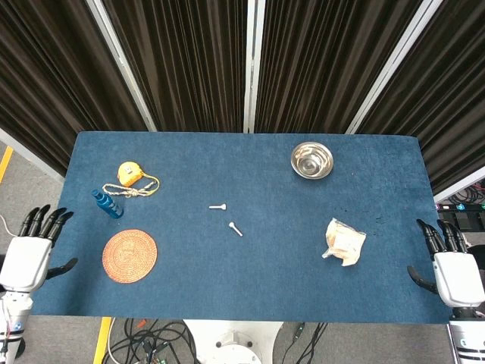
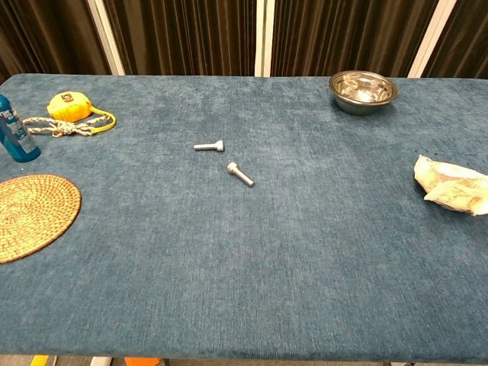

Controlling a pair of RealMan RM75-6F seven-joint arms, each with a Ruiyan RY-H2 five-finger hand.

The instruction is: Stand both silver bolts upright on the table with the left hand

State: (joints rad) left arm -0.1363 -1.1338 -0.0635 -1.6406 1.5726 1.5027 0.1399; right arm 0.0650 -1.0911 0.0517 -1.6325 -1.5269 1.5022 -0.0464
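Note:
Two silver bolts lie flat near the middle of the blue table (image 1: 250,292). One bolt (image 1: 218,206) (image 2: 208,146) lies crosswise. The other bolt (image 1: 236,228) (image 2: 240,174) lies at a slant just right of it and nearer me. My left hand (image 1: 30,254) hovers off the table's left edge, fingers spread, holding nothing. My right hand (image 1: 453,269) hangs off the right edge, also spread and holding nothing. Neither hand shows in the chest view.
A woven round mat (image 1: 129,255) lies at the front left, a blue bottle (image 1: 107,204) and a yellow tape measure with cord (image 1: 132,177) behind it. A steel bowl (image 1: 311,160) stands at the back right and a crumpled packet (image 1: 345,241) at the right.

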